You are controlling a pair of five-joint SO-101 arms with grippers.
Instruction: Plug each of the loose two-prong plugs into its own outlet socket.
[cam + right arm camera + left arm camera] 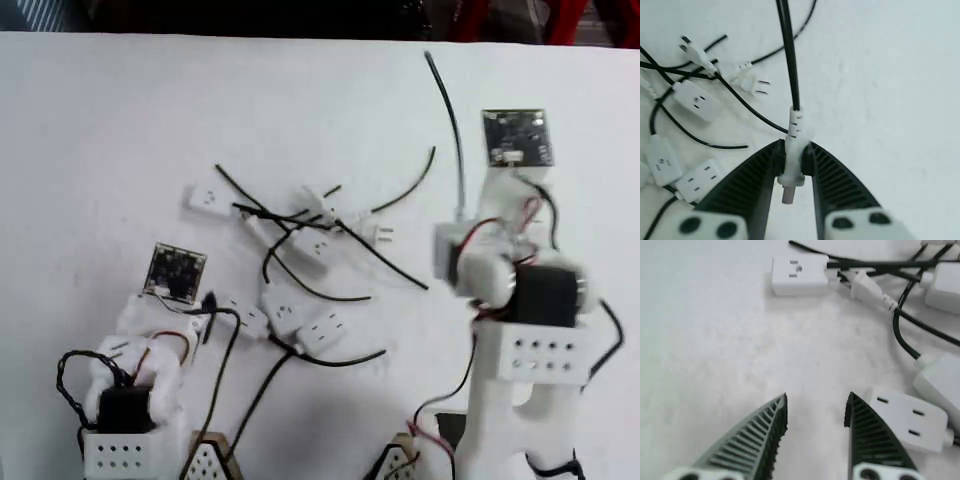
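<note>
Both grippers face the white table [100,120]. The right gripper [795,150] is clamped narrowly on the body of a two-prong plug [791,162]. What appears to be the prong end points back toward the wrist, and the black cord [787,50] runs out past the fingertips. The left gripper [817,400] stands wide with nothing between its jaws, one fingertip just beside an outlet socket [905,420]. Farther out lies the tangle of crossing cords, with a second loose plug [754,85], a third plug [695,50] and another socket [694,102].

As I judge it, the risks are these:

- **Prongs:** with the prongs facing the wrong way, the plug needs turning, and the thin grip could let it twist or slip.
- **Socket:** the sockets lie loose, so a push may slide one away unless the left gripper pins it.
- **Cord:** the trailing cord could drag its neighbours.
</note>
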